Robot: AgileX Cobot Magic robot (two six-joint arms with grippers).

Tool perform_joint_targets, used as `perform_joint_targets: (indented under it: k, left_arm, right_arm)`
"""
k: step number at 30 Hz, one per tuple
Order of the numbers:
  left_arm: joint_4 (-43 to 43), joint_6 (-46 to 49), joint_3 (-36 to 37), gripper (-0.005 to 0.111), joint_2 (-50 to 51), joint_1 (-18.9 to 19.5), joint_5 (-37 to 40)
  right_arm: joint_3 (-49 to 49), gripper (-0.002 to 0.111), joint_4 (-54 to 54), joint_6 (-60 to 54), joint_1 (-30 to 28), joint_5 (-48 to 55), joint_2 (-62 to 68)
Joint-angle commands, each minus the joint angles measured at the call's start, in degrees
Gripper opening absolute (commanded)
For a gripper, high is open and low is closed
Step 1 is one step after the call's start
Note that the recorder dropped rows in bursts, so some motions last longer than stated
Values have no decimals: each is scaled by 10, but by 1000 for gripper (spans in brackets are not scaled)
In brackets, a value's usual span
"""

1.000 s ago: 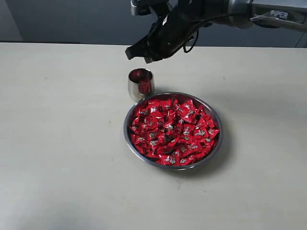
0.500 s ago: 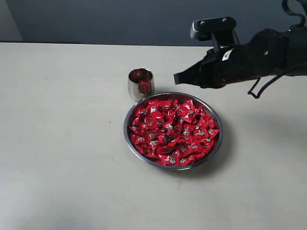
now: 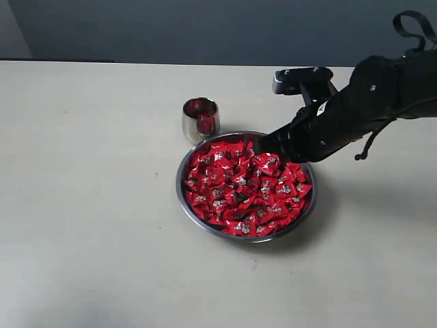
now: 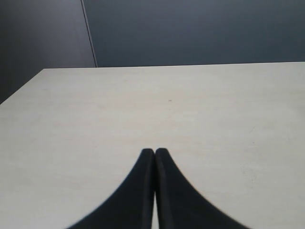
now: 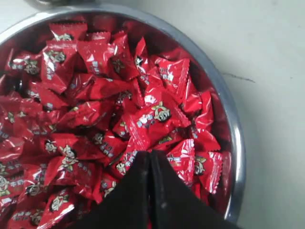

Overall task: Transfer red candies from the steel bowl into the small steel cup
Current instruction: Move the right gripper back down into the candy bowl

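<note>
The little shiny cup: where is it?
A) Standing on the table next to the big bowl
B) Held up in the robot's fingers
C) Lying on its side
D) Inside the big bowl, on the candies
A: the small steel cup stands upright on the table, just outside the rim of the steel bowl.

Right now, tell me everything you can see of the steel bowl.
The steel bowl is a wide, shallow round dish of shiny metal with a thin rim, sitting flat on the pale table. It is heaped with red candies that hide its floor. The small steel cup stands close by its far-left rim; whether they touch is unclear. The shut right gripper hangs over the candies at its far side.
</note>
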Motion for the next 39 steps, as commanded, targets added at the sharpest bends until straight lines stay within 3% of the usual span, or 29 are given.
perform_joint_targets:
  k: [1, 8, 18, 29, 39]
  left_arm:
    - [3, -1, 2, 0, -3, -3, -1]
    - [3, -1, 2, 0, -3, -3, -1]
    - [3, -1, 2, 0, -3, -3, -1]
    - [3, -1, 2, 0, -3, -3, -1]
    - [3, -1, 2, 0, -3, -3, -1]
  right_arm:
    - [1, -1, -8, 5, -2, 17, 5]
    - [1, 1, -15, 6, -2, 18, 5]
    - [-16, 32, -15, 95, -2, 19, 15]
    - [-114, 33, 32, 135, -2, 81, 93]
    - [-165, 32, -47, 309, -2, 143, 112]
